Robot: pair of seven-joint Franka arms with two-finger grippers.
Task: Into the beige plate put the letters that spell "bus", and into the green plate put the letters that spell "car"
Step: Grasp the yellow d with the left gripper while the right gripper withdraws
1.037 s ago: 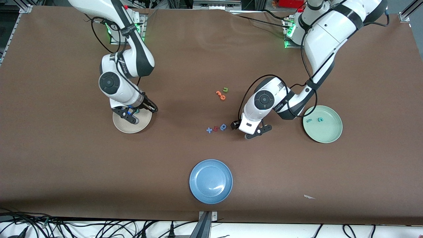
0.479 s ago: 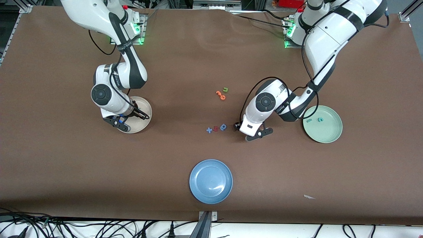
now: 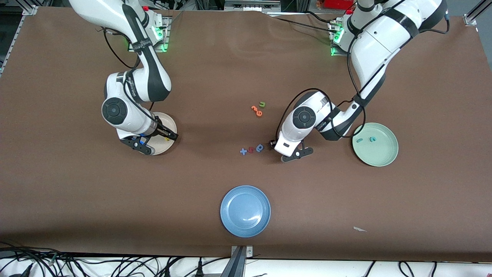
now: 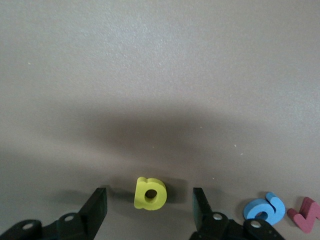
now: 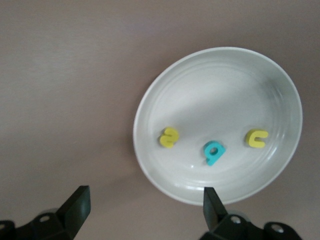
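Brown-covered table (image 3: 77,192), cables (image 3: 115,265) along its edge

Yellow "a" (image 4: 150,193) lies free between the left gripper (image 4: 150,212) fingers; blue letter (image 4: 265,209) just beside.

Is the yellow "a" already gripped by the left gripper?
No: in the left wrist view the yellow "a" lies on the table between the left gripper's open fingers, touching neither.

The beige plate (image 5: 220,65), round and shallow, lies flat toward the right arm's end of the desk; in it lie the yellow "s" (image 5: 169,137), the teal "b" (image 5: 214,152) and the yellow "u" (image 5: 257,138), apart from one another; the green plate (image 3: 380,154) toward the left arm's end holds the teal "r" (image 3: 359,140) and teal "c" (image 3: 372,139); the yellow "a" (image 4: 150,193) lies on the desk between the plates, nearer the green one.
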